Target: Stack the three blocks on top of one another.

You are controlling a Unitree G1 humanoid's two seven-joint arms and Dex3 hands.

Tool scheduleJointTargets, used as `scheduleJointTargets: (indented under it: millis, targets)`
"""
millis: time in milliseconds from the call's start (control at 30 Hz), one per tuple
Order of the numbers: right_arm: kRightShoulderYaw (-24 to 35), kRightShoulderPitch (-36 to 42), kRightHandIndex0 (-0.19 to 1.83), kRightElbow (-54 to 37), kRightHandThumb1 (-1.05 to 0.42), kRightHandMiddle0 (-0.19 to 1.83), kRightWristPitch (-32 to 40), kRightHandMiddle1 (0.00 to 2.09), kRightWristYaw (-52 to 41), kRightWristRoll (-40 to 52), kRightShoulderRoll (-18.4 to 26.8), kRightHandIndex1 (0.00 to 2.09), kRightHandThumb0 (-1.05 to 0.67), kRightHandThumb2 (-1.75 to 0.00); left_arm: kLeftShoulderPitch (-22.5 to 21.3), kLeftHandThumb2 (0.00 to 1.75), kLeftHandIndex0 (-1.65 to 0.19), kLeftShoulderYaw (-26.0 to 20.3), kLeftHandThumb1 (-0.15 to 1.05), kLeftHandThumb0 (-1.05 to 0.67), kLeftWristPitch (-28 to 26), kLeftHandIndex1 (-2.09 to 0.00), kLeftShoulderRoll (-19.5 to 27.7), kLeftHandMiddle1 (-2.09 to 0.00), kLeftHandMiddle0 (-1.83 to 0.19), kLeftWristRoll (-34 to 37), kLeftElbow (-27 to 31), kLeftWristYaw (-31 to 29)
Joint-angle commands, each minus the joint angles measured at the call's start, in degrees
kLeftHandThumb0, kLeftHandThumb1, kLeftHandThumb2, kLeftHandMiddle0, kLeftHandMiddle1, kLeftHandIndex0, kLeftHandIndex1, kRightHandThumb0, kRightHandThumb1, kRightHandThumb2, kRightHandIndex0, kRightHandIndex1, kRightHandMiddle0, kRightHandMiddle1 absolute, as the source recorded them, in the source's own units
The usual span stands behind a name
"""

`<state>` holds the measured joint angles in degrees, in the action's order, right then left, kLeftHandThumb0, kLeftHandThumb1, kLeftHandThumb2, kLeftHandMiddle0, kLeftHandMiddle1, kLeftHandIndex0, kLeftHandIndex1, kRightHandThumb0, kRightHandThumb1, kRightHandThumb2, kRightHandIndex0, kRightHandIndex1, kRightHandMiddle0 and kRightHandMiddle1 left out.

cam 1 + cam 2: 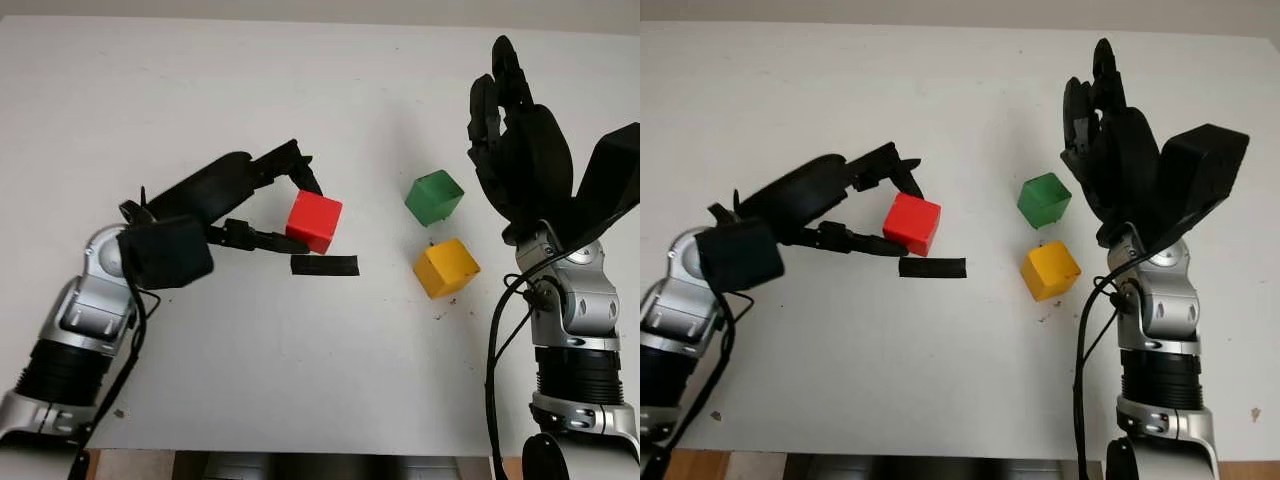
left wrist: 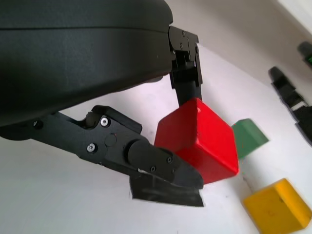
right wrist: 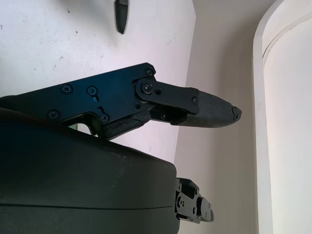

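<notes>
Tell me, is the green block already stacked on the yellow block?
No, the green block sits on the table beside the yellow block, not on it.

3 blocks: 1 red block (image 1: 314, 220); 1 green block (image 1: 434, 197); 1 yellow block (image 1: 446, 267); 2 hands.

A white table (image 1: 250, 380) is seen from the head camera, and it is covered from edge to edge in a plain matte surface. A short strip of black tape (image 1: 325, 265) is laid flat on it near the middle. Small dark specks (image 1: 440, 315) are scattered on the surface toward the right. A pale wall (image 1: 300, 8) is seen beyond the far edge
</notes>
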<state>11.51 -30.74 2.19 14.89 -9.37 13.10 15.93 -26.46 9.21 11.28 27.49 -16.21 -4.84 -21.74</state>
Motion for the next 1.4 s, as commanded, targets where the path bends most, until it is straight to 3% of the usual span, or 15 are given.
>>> scheduleJointTargets:
  millis: [0, 300, 567, 967, 1067, 1100, 1200, 1233, 1300, 1333, 1367]
  targets:
    - [0.0, 0.5, -0.19, -0.9, -1.05, -0.19, 0.0, 0.0, 0.1, -0.2, 0.0, 0.0, -0.72, -0.6, 2.2, 0.18, -0.05, 1.0, 1.05, -0.42, 0.5, -1.91, -1.7, -0.04, -0.1, -3.4, 1.9, 4.1]
    - [0.3, 0.5, -0.19, -1.5, -1.05, -0.19, 0.5, 0.0, 0.6, 0.1, -0.2, 0.0, -0.71, -0.59, 7.2, 0.25, 0.08, 3.0, 1.05, -0.35, -2.3, -2.05, -5.6, -0.04, -0.04, -11.3, 5.1, 10.8]
    - [0.4, 0.3, -0.19, -1.5, -1.05, -0.19, 0.9, 0.0, 0.1, 0.3, 0.1, 0.0, -0.7, -0.57, 10.2, 0.23, 0.11, 3.7, 1.05, -0.33, -2.1, -2.0, -5.5, -0.06, -0.05, -16.2, 6.5, 14.5]
    - [0.4, 0.5, -0.19, -2.7, -1.05, -0.19, 1.8, 0.0, 0.5, -0.3, 0.2, 0.0, -0.7, -0.57, 10.5, 0.28, 0.12, 4.3, 1.05, -0.38, -4.6, -2.05, -5.7, -0.05, -0.04, -16.3, 7.8, 11.9]
    - [0.2, 0.4, -0.19, -2.3, -1.05, -0.19, 1.4, 0.0, 0.1, -0.6, 0.5, 0.0, -0.7, -0.58, 10.2, 0.29, 0.12, 4.4, 1.05, -0.41, -4.2, -1.98, -5.4, -0.05, -0.02, -16.2, 7.5, 11.3]
    - [0.2, 0.4, -0.19, -2.4, -1.05, -0.19, 1.5, 0.0, 0.1, -0.6, 0.4, 0.0, -0.7, -0.58, 10.1, 0.28, 0.12, 4.4, 1.05, -0.41, -3.8, -1.92, -5.3, -0.05, -0.02, -16.3, 7.4, 11.2]
    - [0.2, 0.4, -0.19, -2.3, -1.05, -0.19, 1.5, 0.0, -0.2, -0.5, 0.5, 0.0, -0.69, -0.59, 9.7, 0.24, 0.17, 5.0, 1.05, -0.49, -2.3, -1.36, -4.6, -0.04, 0.05, -17.5, 6.7, 11.7]
    - [0.2, 0.4, -0.19, -2.2, -1.05, -0.19, 1.4, 0.0, -0.4, -0.6, 0.6, 0.0, -0.69, -0.59, 9.6, 0.24, 0.16, 5.3, 1.05, -0.52, -2.1, -1.15, -4.3, -0.04, 0.08, -18.0, 6.6, 11.5]
    - [0.2, 0.5, -0.19, -2.3, -1.05, -0.19, 1.6, 0.0, -0.2, -0.6, 0.4, 0.0, -0.68, -0.59, 9.3, 0.22, 0.07, 5.6, 1.05, -0.58, -1.4, -0.53, -3.9, -0.05, 0.15, -19.0, 6.1, 11.9]
    - [0.2, 0.6, -0.19, -2.3, -1.05, -0.19, 1.5, 0.0, -0.4, -0.7, 0.5, 0.0, -0.68, -0.58, 9.2, 0.21, 0.05, 5.7, 1.05, -0.61, -1.2, -0.3, -3.9, -0.04, 0.17, -19.3, 5.9, 12.1]
    - [0.3, 0.6, -0.19, -2.2, -1.05, -0.19, 1.4, 0.0, -0.4, -0.7, 0.5, 0.0, -0.68, -0.58, 9.2, 0.21, 0.05, 5.7, 1.05, -0.61, -1.1, -0.21, -3.9, -0.03, 0.18, -19.4, 5.8, 12.2]
